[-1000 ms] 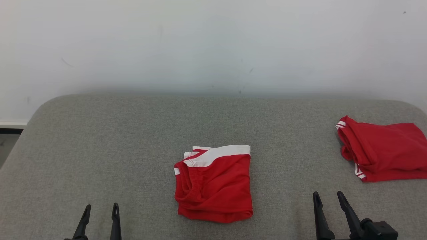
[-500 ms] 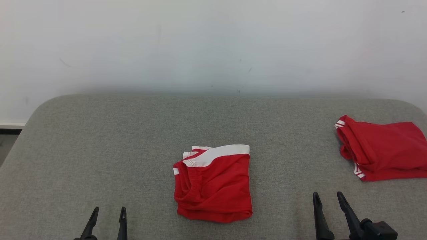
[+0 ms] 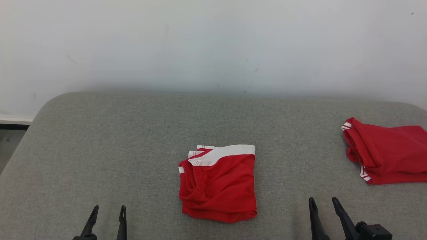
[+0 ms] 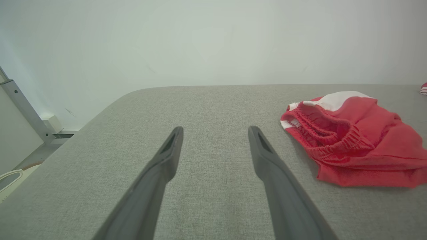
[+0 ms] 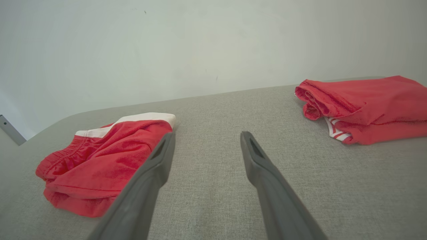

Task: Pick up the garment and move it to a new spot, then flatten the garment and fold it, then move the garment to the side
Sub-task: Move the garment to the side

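Note:
A red garment (image 3: 218, 185) with a white band lies folded in the middle of the grey padded surface; it also appears at the right of the left wrist view as the garment (image 4: 353, 140) and at the left of the right wrist view as the garment (image 5: 103, 160). My left gripper (image 3: 108, 209) is open at the lower left, well left of the garment and touching nothing. My right gripper (image 3: 323, 200) is open at the lower right, apart from the cloth. Between the left fingers (image 4: 166, 156) and the right fingers (image 5: 253, 160) the garment lies on the grey surface.
A second folded red garment (image 3: 387, 155) with white stripes lies at the far right edge of the grey surface (image 3: 133, 133); it shows as the second garment (image 5: 363, 106) in the right wrist view. A white wall (image 3: 213, 43) stands behind. The surface's left edge drops to the floor (image 3: 8, 143).
The whole head view has shifted slightly to the right, so the camera has moved. The left gripper moved a little right during the first half second. Both garments lie as before.

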